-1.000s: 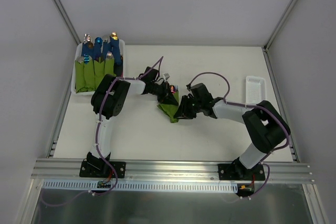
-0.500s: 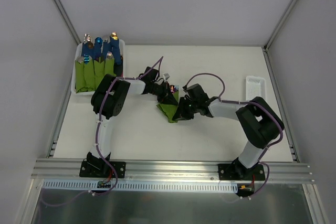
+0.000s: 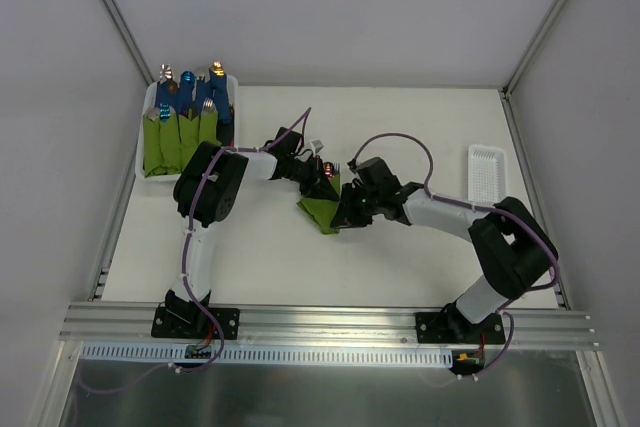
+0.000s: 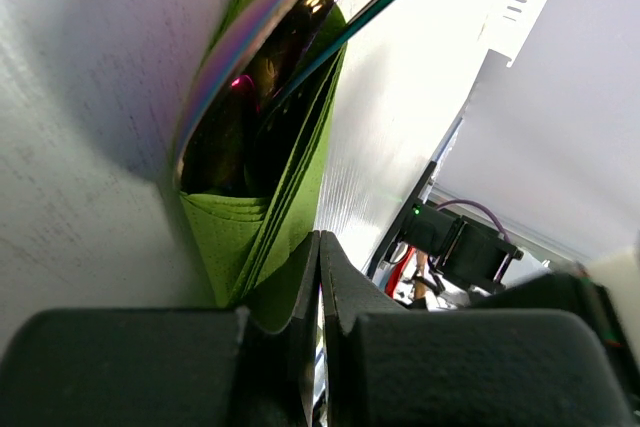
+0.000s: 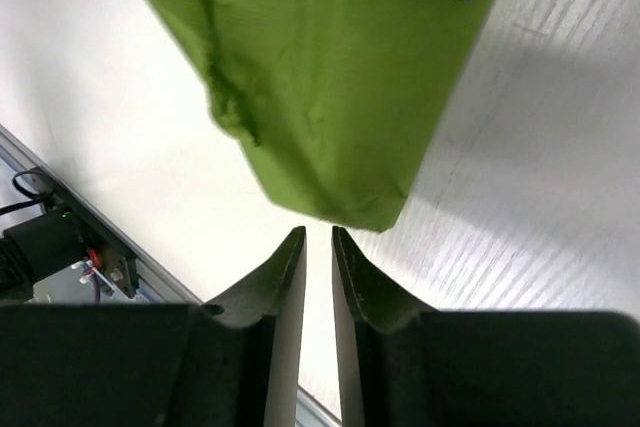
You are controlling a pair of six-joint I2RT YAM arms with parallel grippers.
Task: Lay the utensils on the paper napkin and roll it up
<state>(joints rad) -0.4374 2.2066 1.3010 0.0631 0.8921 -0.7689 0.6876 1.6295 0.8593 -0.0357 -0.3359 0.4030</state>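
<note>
The paper napkin point(image 3: 321, 210) is an olive-green sheet folded over the utensils point(image 3: 328, 168), whose shiny reddish ends stick out at its far end. In the left wrist view the napkin point(image 4: 285, 187) forms a pocket with the dark shiny utensils point(image 4: 250, 87) inside. My left gripper point(image 3: 316, 182) point(image 4: 320, 239) is shut at the napkin's far end, its fingers against the folded layers, with nothing seen between them. My right gripper point(image 3: 347, 213) point(image 5: 318, 233) is empty, with only a narrow gap between its fingers. It sits just short of the napkin's point(image 5: 330, 87) near corner.
A white bin point(image 3: 143, 152) at the back left holds several green and blue rolled bundles point(image 3: 180, 137) with shiny utensil ends. A small white tray point(image 3: 485, 169) lies at the right. The metal rail point(image 3: 320, 322) runs along the near edge.
My right arm has shifted slightly, its gripper staying at the napkin's right edge. The napkin and my left gripper have hardly moved.
</note>
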